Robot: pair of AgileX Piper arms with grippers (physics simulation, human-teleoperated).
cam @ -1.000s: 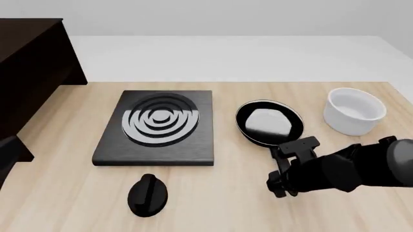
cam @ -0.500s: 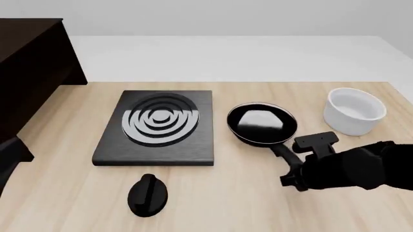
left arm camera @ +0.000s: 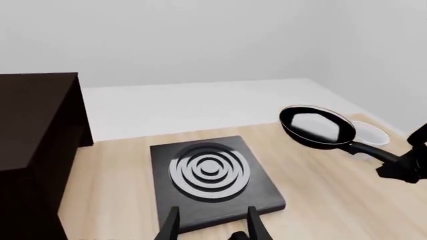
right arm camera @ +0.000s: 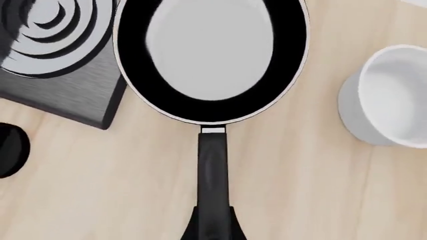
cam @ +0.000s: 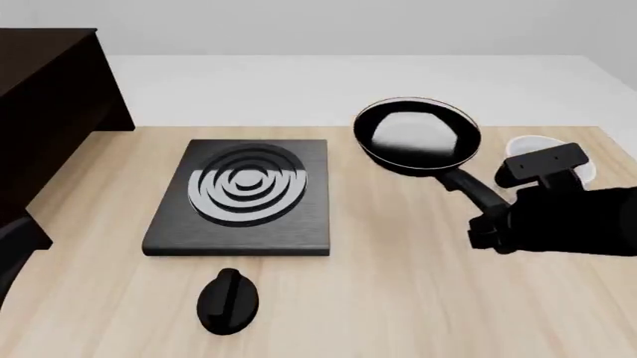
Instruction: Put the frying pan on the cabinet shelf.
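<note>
The frying pan [cam: 418,134] is glossy black with a pale rim. It hangs tilted in the air above the table, to the right of the stove plate. My right gripper [cam: 494,216] is shut on the end of its long handle [right arm camera: 212,165]. The pan also shows in the left wrist view [left arm camera: 315,126]. My left gripper [left arm camera: 212,230] is open and empty, low over the table's near side, facing the stove plate. The dark brown cabinet [cam: 50,97] stands at the far left, well away from the pan. Its shelf board is not visible from here.
A flat black stove plate [cam: 244,194] with grey rings lies left of centre. A black knob [cam: 228,300] lies in front of it. A white bowl [cam: 532,143] stands at the right, partly hidden behind the right arm, beside the pan in the right wrist view [right arm camera: 387,100].
My right gripper has lifted the pan off the table by its handle and carried it up and slightly right. The left arm has not visibly moved.
</note>
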